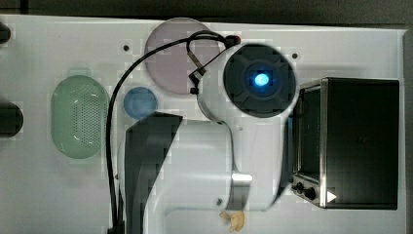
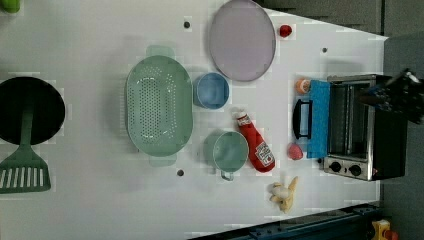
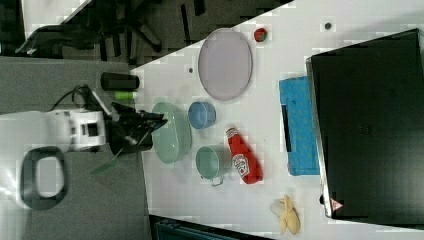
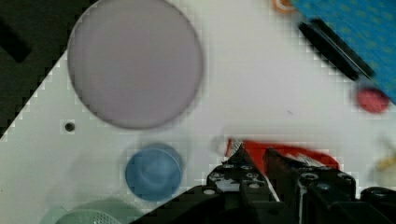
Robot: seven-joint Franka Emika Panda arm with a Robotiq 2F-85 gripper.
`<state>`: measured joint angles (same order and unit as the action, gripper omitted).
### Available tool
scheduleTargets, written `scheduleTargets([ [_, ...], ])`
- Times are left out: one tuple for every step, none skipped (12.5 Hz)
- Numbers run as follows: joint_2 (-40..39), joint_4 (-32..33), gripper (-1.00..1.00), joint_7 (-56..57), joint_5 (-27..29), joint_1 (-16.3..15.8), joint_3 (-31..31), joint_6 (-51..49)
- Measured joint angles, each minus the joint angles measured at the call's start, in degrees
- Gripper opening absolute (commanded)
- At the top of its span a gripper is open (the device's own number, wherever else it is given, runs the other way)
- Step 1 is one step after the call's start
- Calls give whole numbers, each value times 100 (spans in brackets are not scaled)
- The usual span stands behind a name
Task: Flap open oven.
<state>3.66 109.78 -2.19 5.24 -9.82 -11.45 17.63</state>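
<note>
The oven (image 1: 360, 141) is a black box with a silver front frame, standing at the top view's right. Its blue door (image 2: 319, 117) lies flapped down flat on the white table (image 2: 100, 210), the black bar handle (image 2: 301, 118) pointing away from the oven, and the inside rack (image 2: 347, 120) is exposed. In the right view the door (image 3: 300, 132) lies level beside the oven (image 3: 370, 125). My gripper (image 4: 258, 157) hangs high above the red ketchup bottle (image 4: 299, 156), well away from the handle (image 4: 336, 49). Its fingers stand a narrow gap apart with nothing between them.
On the table are a purple plate (image 2: 242, 39), a green colander (image 2: 159, 111), a blue bowl (image 2: 211, 90), a green cup (image 2: 229, 151), a ketchup bottle (image 2: 256, 144) and a banana (image 2: 285, 195). Small red (image 2: 295, 151) and orange (image 2: 302, 85) items lie at the door's corners.
</note>
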Motion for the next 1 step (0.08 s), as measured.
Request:
scheduleTargets([
  [21,-229,-65,-121,-114,7,-17,-406],
])
